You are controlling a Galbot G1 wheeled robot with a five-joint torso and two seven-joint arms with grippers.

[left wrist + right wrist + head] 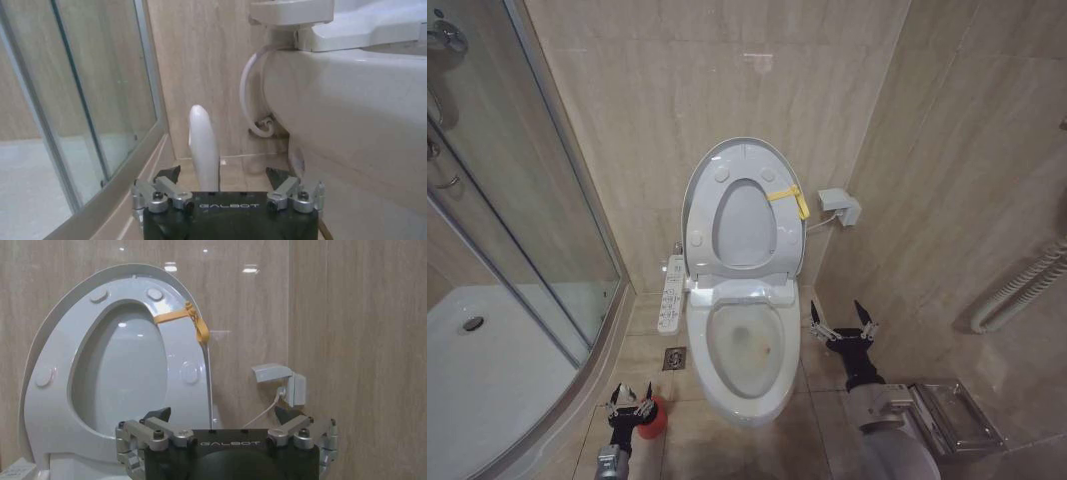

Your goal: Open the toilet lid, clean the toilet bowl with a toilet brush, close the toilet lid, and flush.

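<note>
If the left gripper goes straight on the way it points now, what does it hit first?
Most likely the toilet brush: its pale handle stands upright right between the open fingers of the left gripper. Depth is hard to judge, but nothing nearer shows.

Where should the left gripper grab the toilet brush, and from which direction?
Grip the pale upright handle of the toilet brush, coming straight at it from the side. It stands vertical in the red holder, centred between the open fingers of the left gripper, so closing there should catch it.

Glossy white plastic toilet lid (745,160); smooth glazed ceramic toilet bowl (747,350), stained brownish inside. Polished beige stone-look wall tiles (677,90), upper frame. Clear glass shower screen (517,170), probably metal-framed.
</note>
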